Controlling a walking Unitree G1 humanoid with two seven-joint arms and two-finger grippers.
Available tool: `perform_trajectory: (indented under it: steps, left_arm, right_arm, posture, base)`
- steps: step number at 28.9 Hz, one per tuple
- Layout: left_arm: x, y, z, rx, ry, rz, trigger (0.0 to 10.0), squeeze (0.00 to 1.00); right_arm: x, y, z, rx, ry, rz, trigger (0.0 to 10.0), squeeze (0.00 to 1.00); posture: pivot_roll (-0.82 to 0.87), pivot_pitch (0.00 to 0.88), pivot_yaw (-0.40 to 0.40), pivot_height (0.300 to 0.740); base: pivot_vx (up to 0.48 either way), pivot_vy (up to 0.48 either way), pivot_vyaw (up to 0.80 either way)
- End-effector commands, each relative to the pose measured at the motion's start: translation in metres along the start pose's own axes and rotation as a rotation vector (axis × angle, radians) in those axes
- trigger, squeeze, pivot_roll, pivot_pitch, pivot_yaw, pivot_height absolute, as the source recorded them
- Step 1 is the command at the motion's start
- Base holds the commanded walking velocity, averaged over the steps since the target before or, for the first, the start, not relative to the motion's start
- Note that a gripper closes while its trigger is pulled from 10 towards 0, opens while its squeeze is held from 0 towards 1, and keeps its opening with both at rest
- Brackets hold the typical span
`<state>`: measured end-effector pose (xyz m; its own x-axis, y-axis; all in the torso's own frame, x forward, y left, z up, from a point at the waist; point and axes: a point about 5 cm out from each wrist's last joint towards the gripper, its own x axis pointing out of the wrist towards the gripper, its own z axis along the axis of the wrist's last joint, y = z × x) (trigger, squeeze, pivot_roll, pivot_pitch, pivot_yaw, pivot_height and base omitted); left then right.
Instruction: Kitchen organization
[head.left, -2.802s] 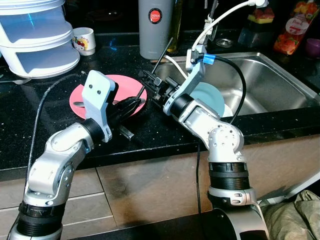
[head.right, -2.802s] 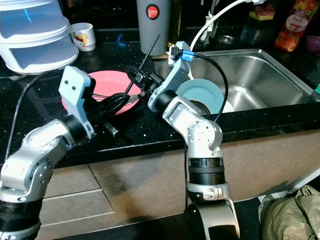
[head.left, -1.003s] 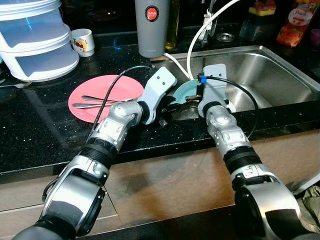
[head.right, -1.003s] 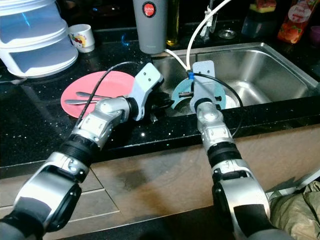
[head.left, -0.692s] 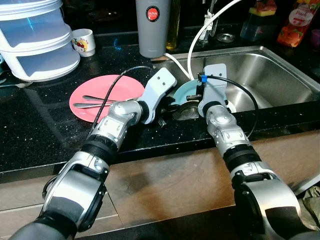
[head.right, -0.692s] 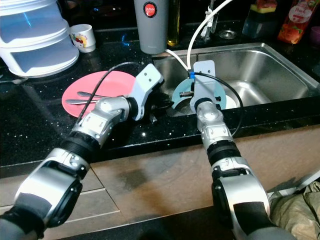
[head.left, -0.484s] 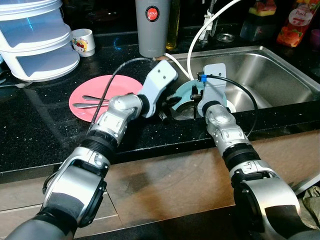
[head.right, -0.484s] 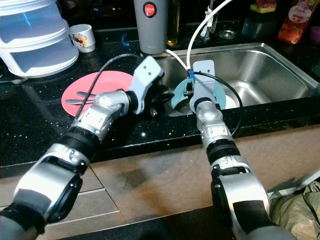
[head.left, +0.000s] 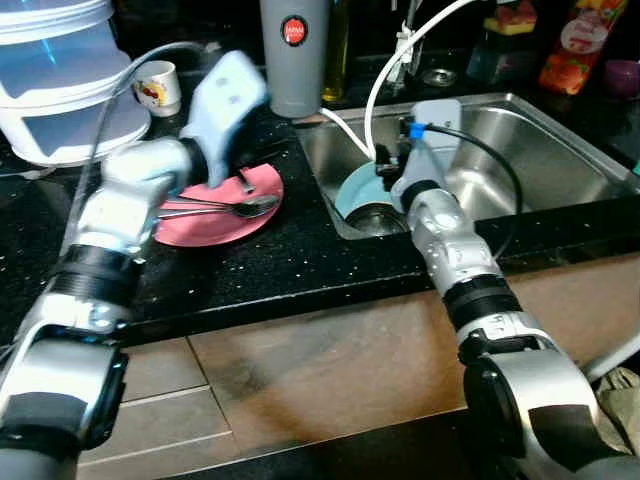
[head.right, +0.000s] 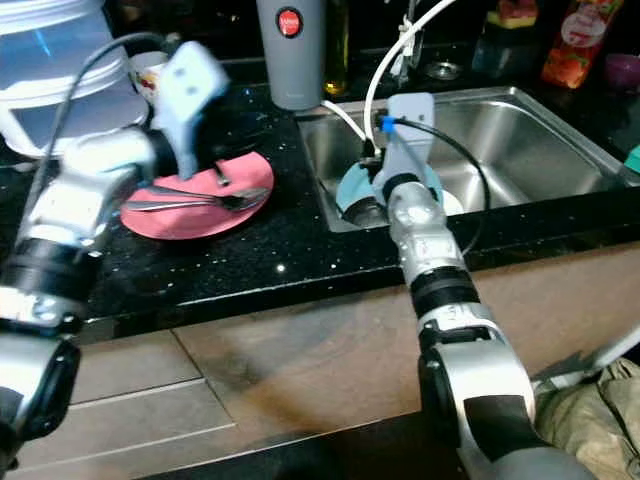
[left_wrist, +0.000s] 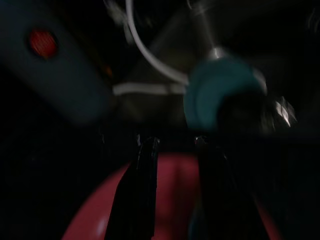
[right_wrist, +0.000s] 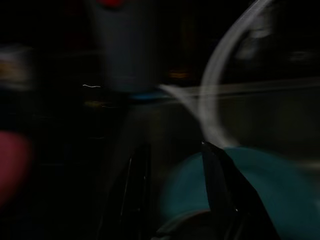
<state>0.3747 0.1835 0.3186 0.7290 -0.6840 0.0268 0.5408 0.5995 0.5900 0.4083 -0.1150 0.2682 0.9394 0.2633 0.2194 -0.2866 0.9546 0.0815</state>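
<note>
A pink plate lies on the black counter with two spoons across it. My left gripper hovers just above the plate's far edge; its fingers are blurred, and the left wrist view shows them open with nothing between. A teal plate leans against the sink's left wall. My right gripper points level over the sink's left part, right beside the teal plate. It is open, and I cannot tell whether it touches the plate.
A steel sink takes up the right side, with a white hose arching into it. A grey tumbler, a mug and a white stacked container stand at the back. Bottles sit behind the sink.
My left arm has swung left, away from the sink edge, and now hangs over the pink plate. The right gripper has stayed by the teal plate. The camera shifted slightly.
</note>
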Motion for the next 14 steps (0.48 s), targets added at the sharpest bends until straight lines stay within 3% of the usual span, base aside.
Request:
perform_trajectory:
  steps: [1,6,14]
  left_arm:
    - [-0.015,0.000,-0.023,-0.011,0.084,-0.049,10.0,0.00]
    - [-0.025,-0.007,-0.033,-0.065,0.092,-0.099,10.0,0.00]
    - [-0.028,-0.005,-0.058,-0.112,0.135,-0.074,10.0,0.00]
  right_arm:
    - [-0.004,0.014,-0.001,0.077,0.010,0.125,10.0,0.00]
    - [-0.013,0.032,0.001,0.075,-0.008,0.274,10.0,0.00]
    - [-0.024,0.037,0.002,0.089,0.016,0.329,10.0,0.00]
  posture:
    - [0.10,0.109,-0.018,0.740]
    - [0.09,0.116,-0.011,0.740]
    - [0.08,0.123,-0.010,0.740]
  base:
    - [0.000,0.000,0.00]
    - [0.000,0.000,0.00]
    - [0.000,0.000,0.00]
